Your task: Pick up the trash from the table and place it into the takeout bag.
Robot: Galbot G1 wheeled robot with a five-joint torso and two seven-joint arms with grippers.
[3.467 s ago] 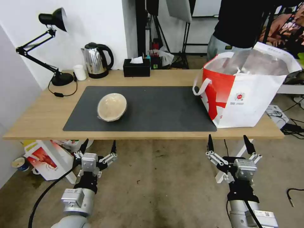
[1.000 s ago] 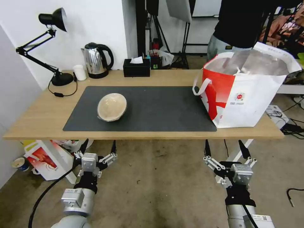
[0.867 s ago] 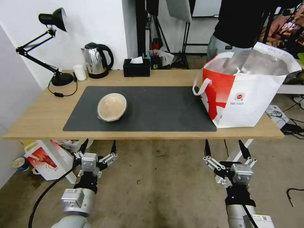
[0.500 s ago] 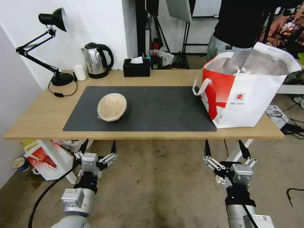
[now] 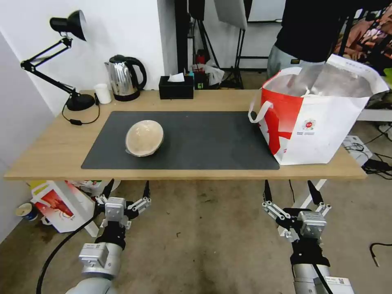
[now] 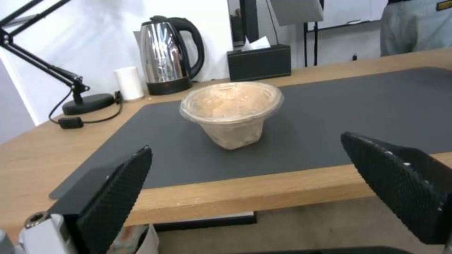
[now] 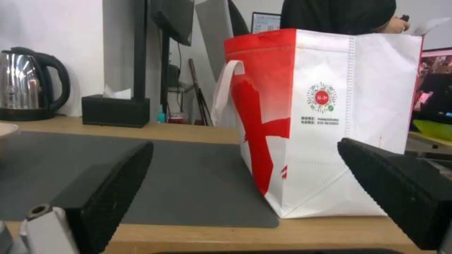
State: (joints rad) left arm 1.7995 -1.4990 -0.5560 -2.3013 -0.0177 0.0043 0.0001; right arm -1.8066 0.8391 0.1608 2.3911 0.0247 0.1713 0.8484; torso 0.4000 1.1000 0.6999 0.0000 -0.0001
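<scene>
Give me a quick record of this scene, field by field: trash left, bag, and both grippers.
trash on table: beige bowl, on the dark mat
takeout bag: upright, open, at the table's right end
left gripper: open, below the table's front edge
right gripper: open, below the front edge, facing the bag
held: nothing

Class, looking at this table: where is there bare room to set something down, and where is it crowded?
Free: the dark mat between the beige bowl and the takeout bag, and the wood at the table's front left. Crowded: the back left, with lamp, white cup, kettle and tissue box.
</scene>
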